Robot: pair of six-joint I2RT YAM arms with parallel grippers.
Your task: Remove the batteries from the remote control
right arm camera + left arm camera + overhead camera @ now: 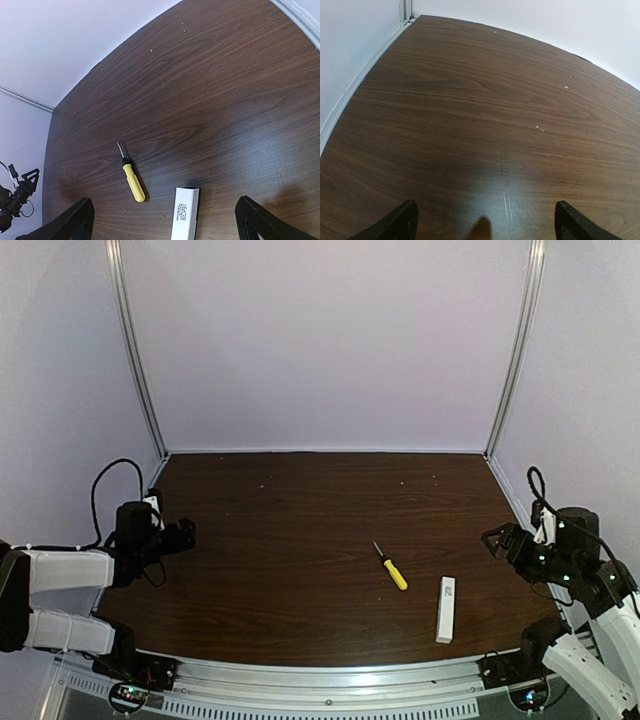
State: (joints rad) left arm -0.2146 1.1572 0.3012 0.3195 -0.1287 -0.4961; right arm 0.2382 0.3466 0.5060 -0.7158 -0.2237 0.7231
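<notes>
Here, screwdriver (391, 568) near remote control (446, 609), not touching

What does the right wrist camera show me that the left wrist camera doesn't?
Only the right wrist view: the remote control at the bottom edge, the yellow-handled screwdriver lying apart to its left, and the left end effector far off. No batteries show. Only the left wrist view: nothing of the task, just a pale scratch on bare wood. Both: the dark table, pale wall, a rail along the wall's foot, and each camera's own open end effector fingers at the bottom corners.
</notes>
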